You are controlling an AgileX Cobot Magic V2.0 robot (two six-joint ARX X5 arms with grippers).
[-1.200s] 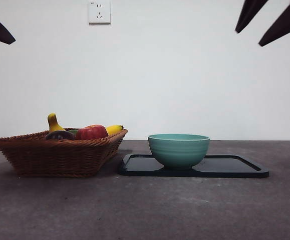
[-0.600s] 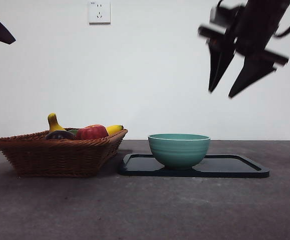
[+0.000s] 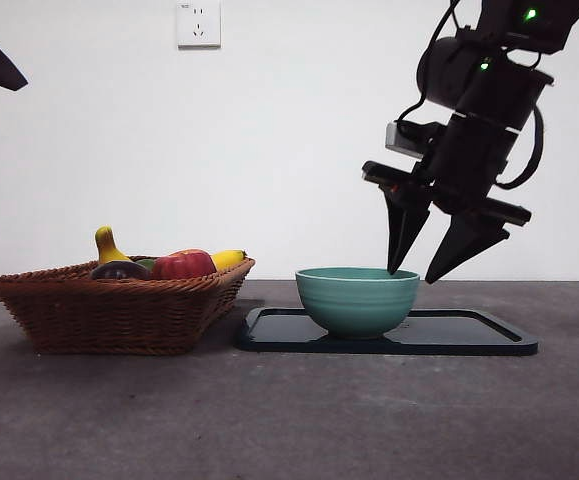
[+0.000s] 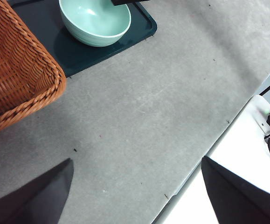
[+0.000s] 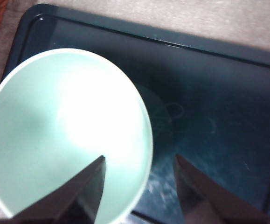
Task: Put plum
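Since half a second earlier, the right gripper (image 3: 414, 272) had dropped to the bowl (image 3: 357, 299), jaws spread astride its rim near the tray's (image 3: 469, 335) middle, apparently to grip it. Untouched, the plum (image 3: 120, 270) lay in the basket (image 3: 109, 312).

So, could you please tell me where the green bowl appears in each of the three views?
Front view: green bowl sits centre-right on the dark tray, right hand open, straddling its rim.
Left wrist view: at the top edge, beside the wicker basket.
Right wrist view: fills the left half.
Shared landmark: the dark tray.
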